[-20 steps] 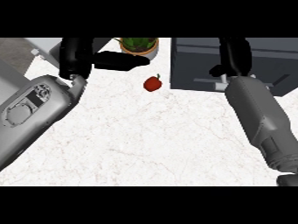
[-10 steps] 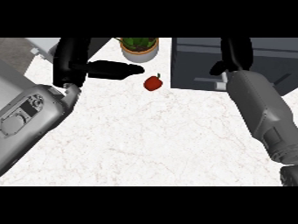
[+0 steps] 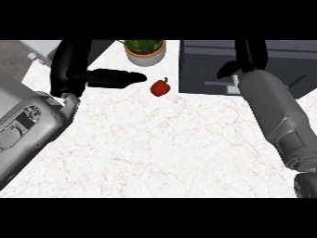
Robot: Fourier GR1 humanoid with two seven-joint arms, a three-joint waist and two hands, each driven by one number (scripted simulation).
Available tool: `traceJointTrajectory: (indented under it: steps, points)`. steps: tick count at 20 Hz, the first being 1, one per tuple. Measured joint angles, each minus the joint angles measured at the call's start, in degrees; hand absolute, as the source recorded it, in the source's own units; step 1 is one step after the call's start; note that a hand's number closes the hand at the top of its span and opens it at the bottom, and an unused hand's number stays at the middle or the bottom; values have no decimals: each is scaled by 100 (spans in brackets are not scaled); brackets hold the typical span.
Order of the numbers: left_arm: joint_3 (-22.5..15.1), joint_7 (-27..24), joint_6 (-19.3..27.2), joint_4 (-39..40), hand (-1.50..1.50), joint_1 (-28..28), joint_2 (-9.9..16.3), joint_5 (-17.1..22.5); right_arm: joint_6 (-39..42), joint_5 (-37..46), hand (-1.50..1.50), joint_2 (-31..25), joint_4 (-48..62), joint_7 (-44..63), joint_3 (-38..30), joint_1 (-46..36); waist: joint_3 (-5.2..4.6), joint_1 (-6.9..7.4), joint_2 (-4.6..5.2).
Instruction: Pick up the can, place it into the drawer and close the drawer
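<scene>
No can shows anywhere on the white counter (image 3: pixel 154 148); the right hand (image 3: pixel 247 58), fingers curled, rests over the grey drawer unit (image 3: pixel 284 60) (whether it holds the can there, I cannot tell). The left hand (image 3: pixel 85 69) hangs relaxed, thumb pointing toward a small red pepper (image 3: pixel 161 87) near a potted plant (image 3: pixel 144 49). Risk: shutting the drawer before the can sits inside, or the left thumb nudging the pepper.

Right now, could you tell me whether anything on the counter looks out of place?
No can shows anywhere. Only a red pepper lies on the counter, near the potted plant and left hand.
</scene>
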Motion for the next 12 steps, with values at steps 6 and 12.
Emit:
traceJointTrajectory:
  steps: [6,12]
  points:
    - [63,-63,-31,-101,-150,219,39,-28,401,-849,-150,264,-140,-615,-680,-132,3,-28,-26]
    - [190,-118,-100,-257,-150,525,146,-49,982,-1674,-150,424,-177,-860,-1310,-350,2,-66,-46]
